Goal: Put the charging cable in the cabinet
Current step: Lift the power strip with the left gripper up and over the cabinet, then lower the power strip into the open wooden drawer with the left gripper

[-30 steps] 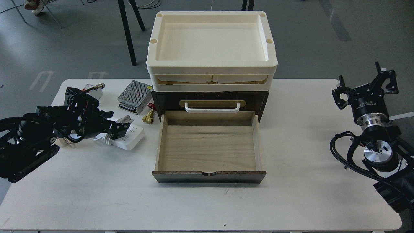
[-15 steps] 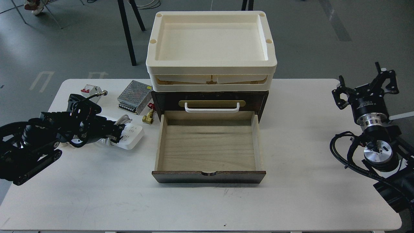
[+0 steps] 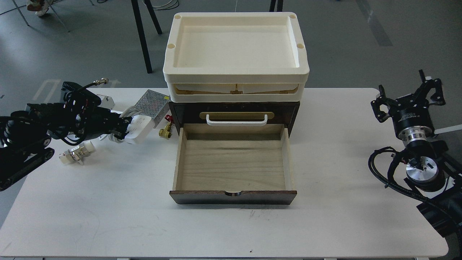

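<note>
The charging cable [image 3: 139, 127], a white power strip with its cord coiled round it, is held off the table at the left, tilted. My left gripper [image 3: 121, 126] is shut on its left end. The cabinet [image 3: 234, 112] is a dark brown chest in the middle; its pale wood-lined drawer [image 3: 232, 162] is pulled out towards me and is empty. A white bar handle [image 3: 236, 119] sits on the closed drawer front above it. My right gripper [image 3: 409, 97] is open and empty at the table's far right.
Cream plastic trays [image 3: 236, 57] are stacked on the cabinet. A silver perforated box [image 3: 151, 102] and a brass fitting [image 3: 166, 130] lie just left of the cabinet. A small white and metal part [image 3: 75, 153] lies on the table under my left arm.
My left gripper closed on the power strip and lifted it off the table, up and slightly left. The small part beneath it is now uncovered. The right arm has not moved.
</note>
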`<control>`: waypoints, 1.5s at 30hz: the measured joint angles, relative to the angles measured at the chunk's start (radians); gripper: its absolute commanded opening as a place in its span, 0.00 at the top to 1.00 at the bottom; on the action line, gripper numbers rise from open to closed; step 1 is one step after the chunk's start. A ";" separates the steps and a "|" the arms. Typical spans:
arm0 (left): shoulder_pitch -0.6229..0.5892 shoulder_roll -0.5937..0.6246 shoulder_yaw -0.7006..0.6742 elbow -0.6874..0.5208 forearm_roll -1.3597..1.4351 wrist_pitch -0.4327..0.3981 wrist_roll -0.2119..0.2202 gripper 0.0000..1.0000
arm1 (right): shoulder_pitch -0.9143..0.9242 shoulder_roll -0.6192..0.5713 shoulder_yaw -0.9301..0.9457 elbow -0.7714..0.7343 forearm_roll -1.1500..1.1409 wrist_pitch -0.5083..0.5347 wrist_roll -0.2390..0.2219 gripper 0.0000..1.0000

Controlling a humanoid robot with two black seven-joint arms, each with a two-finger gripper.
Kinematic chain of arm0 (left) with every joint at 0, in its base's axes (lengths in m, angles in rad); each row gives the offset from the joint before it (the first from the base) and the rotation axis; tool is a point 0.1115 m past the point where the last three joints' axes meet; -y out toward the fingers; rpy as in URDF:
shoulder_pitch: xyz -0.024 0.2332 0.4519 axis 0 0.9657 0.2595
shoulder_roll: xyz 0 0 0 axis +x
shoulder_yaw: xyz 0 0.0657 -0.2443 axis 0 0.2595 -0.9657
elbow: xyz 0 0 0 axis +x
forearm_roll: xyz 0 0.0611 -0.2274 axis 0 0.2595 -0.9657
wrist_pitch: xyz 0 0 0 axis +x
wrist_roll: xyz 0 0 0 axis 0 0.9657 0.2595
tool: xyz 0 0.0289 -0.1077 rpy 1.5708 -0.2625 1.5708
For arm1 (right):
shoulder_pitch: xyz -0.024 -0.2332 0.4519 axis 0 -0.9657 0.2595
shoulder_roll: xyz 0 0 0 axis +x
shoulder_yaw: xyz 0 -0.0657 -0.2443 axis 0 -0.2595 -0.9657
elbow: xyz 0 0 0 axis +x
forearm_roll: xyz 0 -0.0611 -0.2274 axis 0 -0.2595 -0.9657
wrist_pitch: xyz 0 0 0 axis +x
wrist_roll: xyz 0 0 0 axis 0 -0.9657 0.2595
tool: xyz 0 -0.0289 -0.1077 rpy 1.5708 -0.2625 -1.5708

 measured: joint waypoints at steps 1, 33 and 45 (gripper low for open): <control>-0.017 0.019 -0.001 -0.018 0.000 -0.001 0.000 0.97 | 0.000 0.000 0.000 0.000 0.000 0.000 0.000 0.00; -0.604 -0.142 -0.013 -0.652 -0.233 -0.241 -0.026 0.96 | 0.002 0.000 0.000 0.000 0.000 0.000 0.000 0.00; -0.287 -0.300 -0.003 -0.642 -0.314 -0.241 0.028 0.96 | 0.002 0.000 0.000 0.000 0.000 0.000 0.000 0.00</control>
